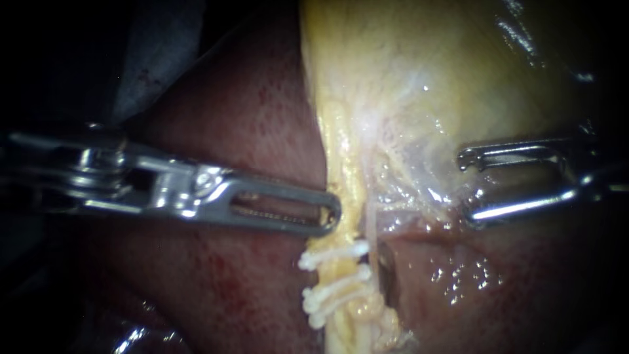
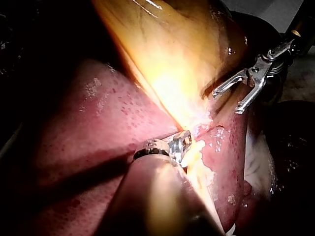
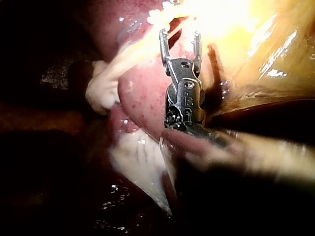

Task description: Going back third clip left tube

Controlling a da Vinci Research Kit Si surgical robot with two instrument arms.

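A yellow tube [image 1: 344,170] runs down from the gallbladder [image 1: 406,72] across the liver [image 1: 216,131]. Three white clips [image 1: 334,254] sit across its lower part, one below the other. My left instrument [image 1: 333,213] lies level, its tip at the left edge of the tube and slightly above the top clip; its slotted jaws are closed on that edge. My right instrument [image 1: 465,187] stands to the right of the tube with jaws open against glistening membrane. From the left wrist, the left instrument [image 2: 181,145] points at the lit tube and the right instrument [image 2: 227,102] gapes beyond it.
Dark red liver surrounds the tube on both sides. A wet, shiny hollow [image 1: 458,275] lies right of the clips. In the right wrist view the right instrument [image 3: 179,34] points at the bright tube, with pale fatty tissue [image 3: 103,88] beside it.
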